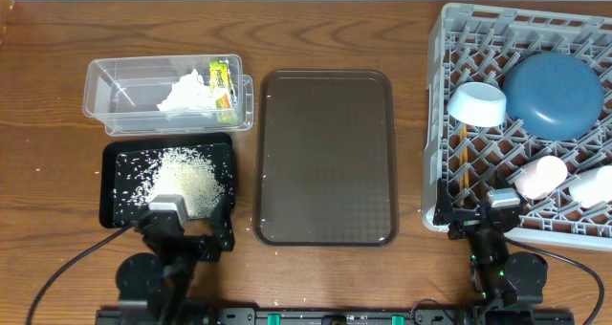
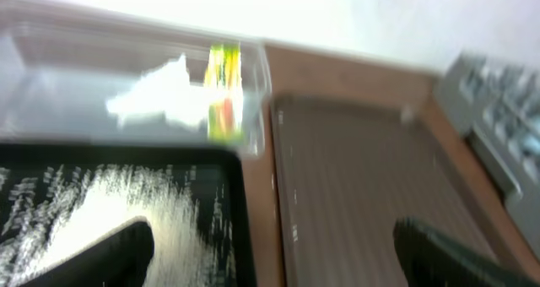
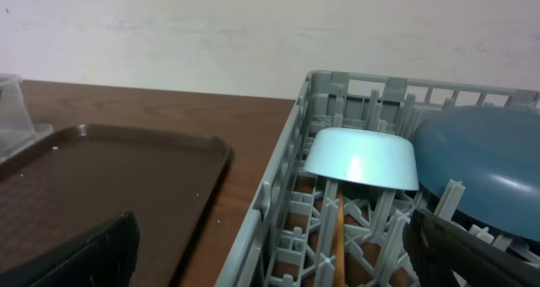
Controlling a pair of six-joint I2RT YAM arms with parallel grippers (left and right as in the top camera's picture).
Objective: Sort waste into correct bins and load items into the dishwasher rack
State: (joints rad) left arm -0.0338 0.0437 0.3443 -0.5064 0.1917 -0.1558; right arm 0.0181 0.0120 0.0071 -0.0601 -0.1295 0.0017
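Lower left, the left gripper [image 1: 186, 227] is spread wide, empty, by the black tray [image 1: 107, 186] of rice [image 1: 186, 182]; lower right, the right gripper [image 1: 486, 220] is equally wide, empty, before the rack [image 1: 435, 124] holding white bowl [image 1: 476, 103] and blue bowl [image 1: 553, 94]

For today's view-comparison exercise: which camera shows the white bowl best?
Right wrist: the white bowl is close and sharp, resting in the rack. Overhead shows the white bowl smaller, from above; left wrist misses it.

At the right, one grey rack [image 1: 497, 24] is holding one blue bowl [image 1: 553, 96], one white bowl [image 1: 477, 103], one pink cup [image 1: 540, 176], one whitish cup [image 1: 591, 185] and chopsticks [image 1: 463, 162] too thin to count. One brown tray [image 1: 325, 158] is lying in the middle. At the left, one clear tub [image 1: 105, 86] is holding one tissue [image 1: 184, 94] and one wrapper [image 1: 222, 84]; one black tray [image 1: 107, 186] is holding countless rice grains [image 1: 186, 182].
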